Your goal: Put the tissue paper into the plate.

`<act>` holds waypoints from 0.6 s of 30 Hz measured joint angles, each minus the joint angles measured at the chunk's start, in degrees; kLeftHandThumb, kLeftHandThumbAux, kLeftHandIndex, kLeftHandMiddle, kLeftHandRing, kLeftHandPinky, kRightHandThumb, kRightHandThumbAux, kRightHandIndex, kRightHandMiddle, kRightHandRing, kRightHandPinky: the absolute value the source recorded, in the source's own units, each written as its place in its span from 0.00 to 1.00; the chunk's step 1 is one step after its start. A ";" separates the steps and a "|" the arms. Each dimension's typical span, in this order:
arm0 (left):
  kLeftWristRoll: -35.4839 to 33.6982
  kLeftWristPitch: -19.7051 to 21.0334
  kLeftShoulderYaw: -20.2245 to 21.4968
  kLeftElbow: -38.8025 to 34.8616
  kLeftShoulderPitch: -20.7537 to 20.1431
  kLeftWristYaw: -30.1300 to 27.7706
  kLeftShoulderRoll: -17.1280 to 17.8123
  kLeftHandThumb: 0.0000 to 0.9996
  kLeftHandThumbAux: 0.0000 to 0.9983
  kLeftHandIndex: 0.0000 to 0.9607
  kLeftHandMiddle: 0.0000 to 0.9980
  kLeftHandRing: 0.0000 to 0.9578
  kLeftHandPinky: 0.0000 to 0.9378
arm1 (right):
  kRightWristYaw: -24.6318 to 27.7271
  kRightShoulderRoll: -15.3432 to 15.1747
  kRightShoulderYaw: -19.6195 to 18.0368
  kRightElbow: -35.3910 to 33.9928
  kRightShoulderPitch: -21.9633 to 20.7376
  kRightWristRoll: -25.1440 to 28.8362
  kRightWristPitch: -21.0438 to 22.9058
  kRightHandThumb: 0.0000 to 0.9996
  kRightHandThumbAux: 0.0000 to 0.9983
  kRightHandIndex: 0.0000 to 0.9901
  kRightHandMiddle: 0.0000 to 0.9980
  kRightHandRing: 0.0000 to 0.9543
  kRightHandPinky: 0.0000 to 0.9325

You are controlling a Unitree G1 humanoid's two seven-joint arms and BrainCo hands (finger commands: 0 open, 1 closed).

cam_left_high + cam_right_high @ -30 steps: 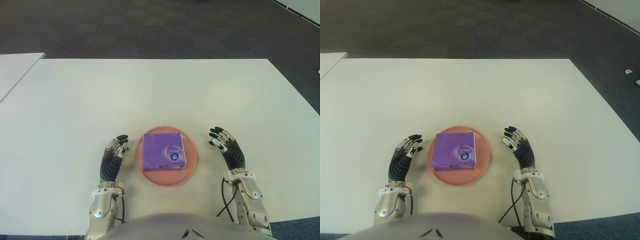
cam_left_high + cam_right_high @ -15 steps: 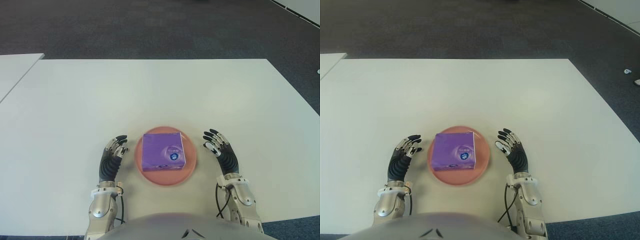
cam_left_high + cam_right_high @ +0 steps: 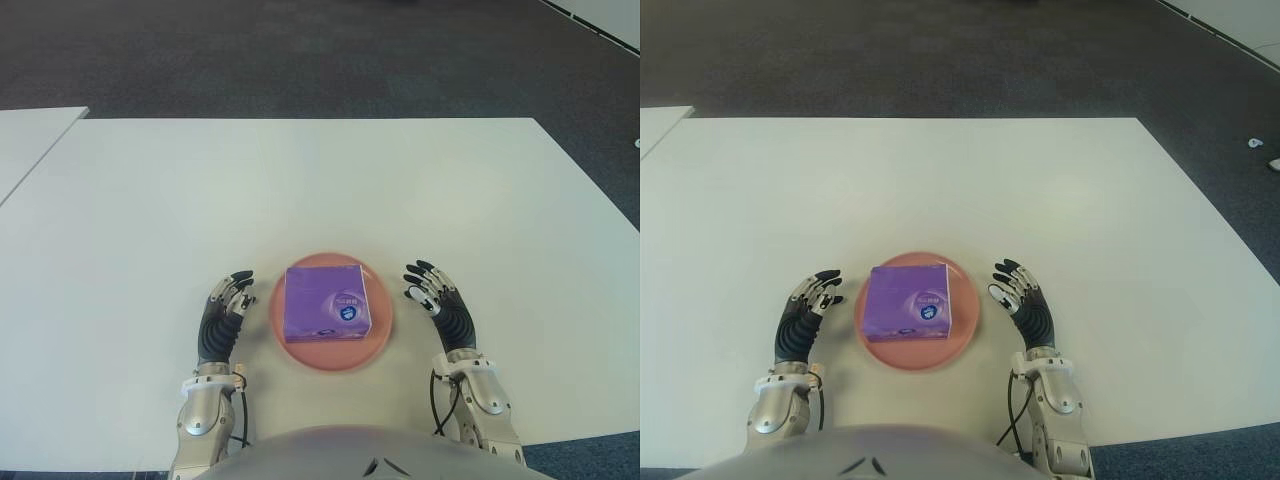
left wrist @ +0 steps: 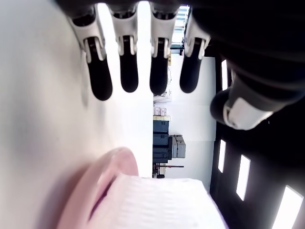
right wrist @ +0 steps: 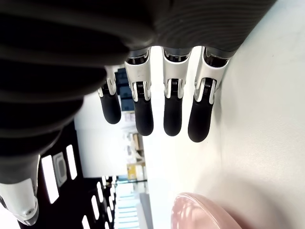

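White table fills most of both eye views, dark carpet beyond its far edge, second white table at 10 o'clock.

Left hand shows just beside the plate, at its 9 o'clock. Fingers extended and relaxed, slightly apart, holding nothing. Clear gap between fingertips and plate rim; can't tell if the hand touches the table.

Pink plate sits near the table's front edge, roughly centred between both hands. Purple tissue paper pack lies flat inside the plate, covering most of its middle, blue round logo toward its 5 o'clock corner. Nothing grips it. Left wrist view shows plate rim with the pack on top.

Right hand shows at the plate's 3 o'clock, just beside the rim, not touching it. Fingers straight and loosely spread, empty. Right wrist view catches only a slice of plate edge.
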 measured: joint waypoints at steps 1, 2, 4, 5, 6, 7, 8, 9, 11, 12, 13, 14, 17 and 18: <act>0.00 0.14 0.00 -0.08 0.01 0.00 0.02 0.09 0.55 0.30 0.25 0.26 0.30 | 0.00 -0.04 0.02 0.03 -0.02 -0.01 0.00 0.32 0.63 0.19 0.26 0.26 0.28; 0.00 0.29 0.00 -0.20 0.03 0.00 0.03 0.09 0.55 0.30 0.25 0.26 0.30 | 0.00 -0.08 0.04 0.04 -0.04 -0.03 0.00 0.32 0.63 0.19 0.26 0.26 0.28; -0.02 0.54 -0.01 -0.40 0.10 -0.01 0.04 0.09 0.55 0.30 0.25 0.27 0.30 | 0.00 -0.17 0.17 0.09 -0.07 -0.08 0.00 0.32 0.63 0.18 0.25 0.26 0.27; -0.04 0.64 -0.01 -0.50 0.16 -0.01 0.04 0.09 0.55 0.30 0.25 0.27 0.30 | 0.00 -0.23 0.23 0.13 -0.11 -0.09 0.00 0.32 0.63 0.18 0.25 0.26 0.27; -0.06 0.76 -0.02 -0.62 0.23 -0.02 0.03 0.10 0.55 0.30 0.25 0.27 0.30 | 0.00 -0.30 0.27 0.20 -0.17 -0.10 0.00 0.32 0.64 0.18 0.25 0.26 0.27; -0.08 0.80 -0.02 -0.70 0.31 -0.02 0.03 0.10 0.55 0.30 0.25 0.27 0.30 | 0.00 -0.36 0.30 0.28 -0.25 -0.11 0.00 0.32 0.64 0.18 0.25 0.26 0.27; -0.09 0.80 -0.02 -0.74 0.38 -0.02 0.02 0.10 0.55 0.30 0.25 0.27 0.30 | 0.01 -0.41 0.32 0.34 -0.32 -0.11 0.00 0.32 0.64 0.18 0.25 0.26 0.27; -0.10 0.79 -0.02 -0.74 0.43 -0.03 0.02 0.10 0.55 0.30 0.25 0.27 0.30 | 0.01 -0.45 0.34 0.45 -0.43 -0.11 -0.01 0.32 0.64 0.18 0.25 0.25 0.27; -0.14 0.79 -0.02 -0.74 0.47 -0.05 0.02 0.10 0.55 0.30 0.26 0.27 0.30 | 0.01 -0.57 0.39 0.69 -0.69 -0.14 -0.01 0.32 0.64 0.17 0.25 0.25 0.26; -0.15 0.80 -0.02 -0.74 0.49 -0.09 0.02 0.10 0.55 0.30 0.26 0.27 0.30 | 0.01 -0.62 0.42 0.76 -0.76 -0.16 -0.01 0.32 0.64 0.17 0.25 0.25 0.26; -0.17 0.80 -0.01 -0.73 0.51 -0.14 0.02 0.10 0.55 0.30 0.26 0.27 0.30 | 0.00 -0.67 0.46 0.84 -0.82 -0.18 -0.02 0.32 0.64 0.17 0.25 0.25 0.27; -0.18 0.79 0.00 -0.73 0.55 -0.16 0.02 0.10 0.55 0.30 0.26 0.27 0.30 | -0.01 -0.73 0.52 0.93 -0.90 -0.23 -0.03 0.32 0.64 0.17 0.25 0.25 0.27; -0.24 0.71 0.03 -0.66 0.59 -0.16 0.02 0.10 0.55 0.29 0.26 0.26 0.30 | -0.15 -0.88 0.71 1.36 -1.22 -0.52 -0.28 0.32 0.64 0.17 0.25 0.26 0.29; -0.27 0.66 0.04 -0.63 0.60 -0.17 0.02 0.10 0.55 0.29 0.26 0.26 0.30 | -0.20 -0.93 0.80 1.57 -1.33 -0.74 -0.51 0.32 0.64 0.17 0.25 0.27 0.29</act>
